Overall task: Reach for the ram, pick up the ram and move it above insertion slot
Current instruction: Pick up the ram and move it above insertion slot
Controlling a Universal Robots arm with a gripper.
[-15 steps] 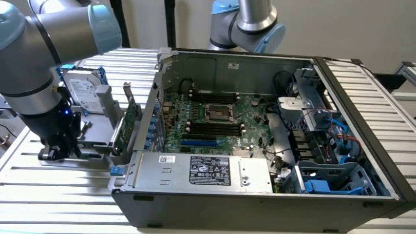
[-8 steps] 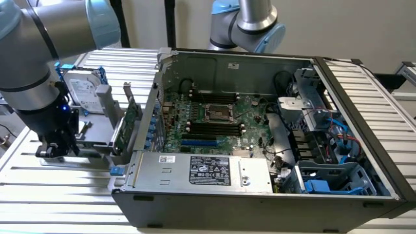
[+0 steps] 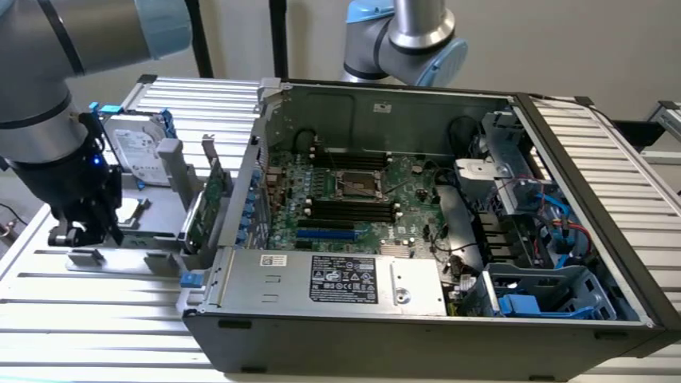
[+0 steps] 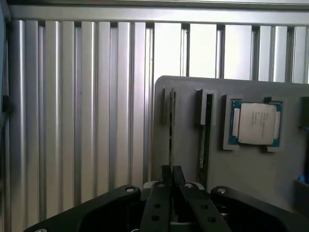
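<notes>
The ram (image 4: 171, 130) is a thin green stick seen edge-on, held in my gripper, lifted out of its groove in the grey holder (image 4: 193, 193). My gripper (image 4: 172, 170) has its two black fingers (image 4: 165, 175) pressed together on the stick's near end. In the exterior view the gripper (image 3: 72, 238) hangs low over the holder (image 3: 149, 215), to the exterior view's left of the open computer case. The insertion slot (image 3: 352, 211) is one of several parallel black strips on the motherboard inside the case, well away from the gripper.
A second stick (image 4: 207, 130) and a processor chip (image 4: 256, 123) sit on the same holder. A larger green card (image 3: 213, 199) and a hard drive (image 3: 139, 152) stand between gripper and case wall (image 3: 250, 183). A blue slot (image 3: 330, 235) lies near the black strips.
</notes>
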